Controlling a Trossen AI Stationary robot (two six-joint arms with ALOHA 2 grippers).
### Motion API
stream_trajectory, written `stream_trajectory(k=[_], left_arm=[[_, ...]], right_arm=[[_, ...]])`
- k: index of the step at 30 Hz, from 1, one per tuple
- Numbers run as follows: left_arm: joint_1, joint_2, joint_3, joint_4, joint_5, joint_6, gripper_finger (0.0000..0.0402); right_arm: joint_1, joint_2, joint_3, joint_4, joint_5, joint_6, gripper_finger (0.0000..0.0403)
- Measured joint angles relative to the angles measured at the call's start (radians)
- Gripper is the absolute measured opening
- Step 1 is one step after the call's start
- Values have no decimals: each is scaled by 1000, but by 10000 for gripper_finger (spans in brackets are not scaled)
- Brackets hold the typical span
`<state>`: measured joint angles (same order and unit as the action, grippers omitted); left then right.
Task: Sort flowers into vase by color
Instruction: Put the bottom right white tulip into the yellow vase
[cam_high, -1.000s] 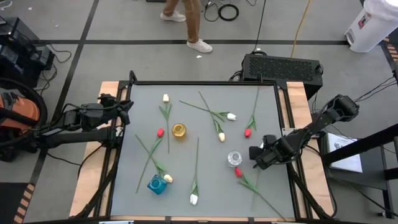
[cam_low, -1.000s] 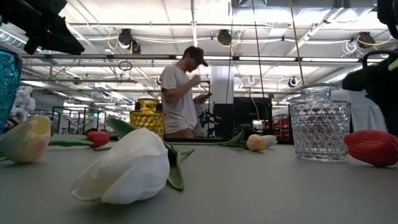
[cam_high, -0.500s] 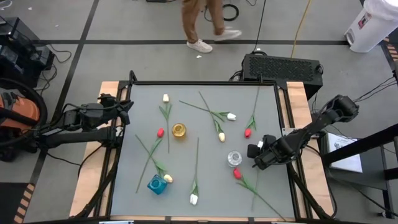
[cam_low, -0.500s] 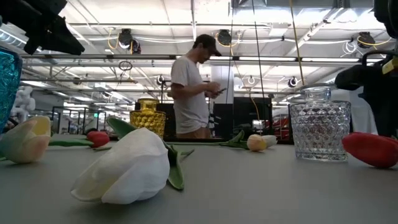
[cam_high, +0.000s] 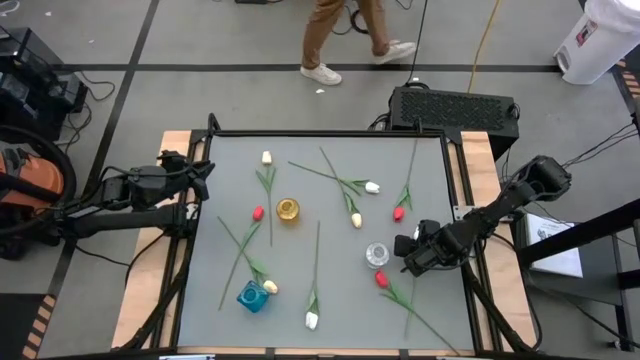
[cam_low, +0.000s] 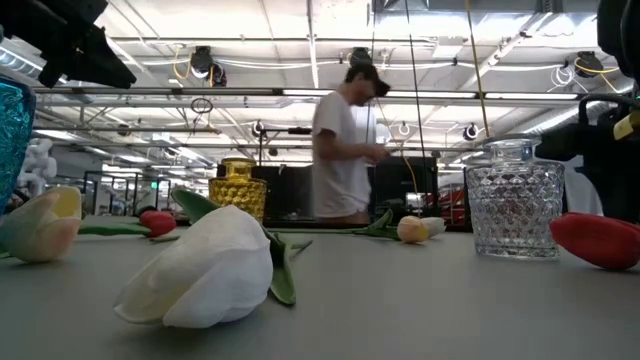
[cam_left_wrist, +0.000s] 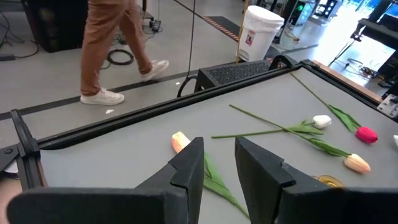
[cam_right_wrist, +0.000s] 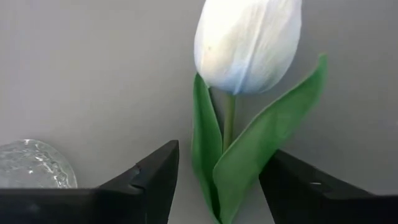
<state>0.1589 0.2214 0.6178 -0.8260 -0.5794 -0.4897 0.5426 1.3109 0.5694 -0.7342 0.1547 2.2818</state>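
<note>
I see the flowers (cam_high: 268, 183) scattered across the desk (cam_high: 230, 160), my right hand (cam_high: 402, 252) just beside the glass vase (cam_high: 377, 255).

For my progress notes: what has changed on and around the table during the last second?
The right claw has slid a little toward the clear vase, open and holding nothing. Beyond the table, the person has walked toward the right of the low view. The left claw, the flowers, the gold vase and the blue vase stayed as they were.
</note>
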Motion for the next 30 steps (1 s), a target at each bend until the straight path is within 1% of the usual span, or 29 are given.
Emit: stream_trajectory(k=[2, 5, 13, 16, 30], left_arm=[[0, 0, 0, 0, 0, 0, 98], [0, 0, 0, 0, 0, 0, 98], [0, 0, 0, 0, 0, 0, 98], [0, 0, 0, 0, 0, 0, 98], [0, 0, 0, 0, 0, 0, 98]], right_arm=[[0, 0, 0, 0, 0, 0, 187], [0, 0, 0, 0, 0, -8, 154], [0, 0, 0, 2, -4, -16, 47], [0, 0, 0, 2, -21, -22, 12], [0, 0, 0, 38, -34, -82, 2]])
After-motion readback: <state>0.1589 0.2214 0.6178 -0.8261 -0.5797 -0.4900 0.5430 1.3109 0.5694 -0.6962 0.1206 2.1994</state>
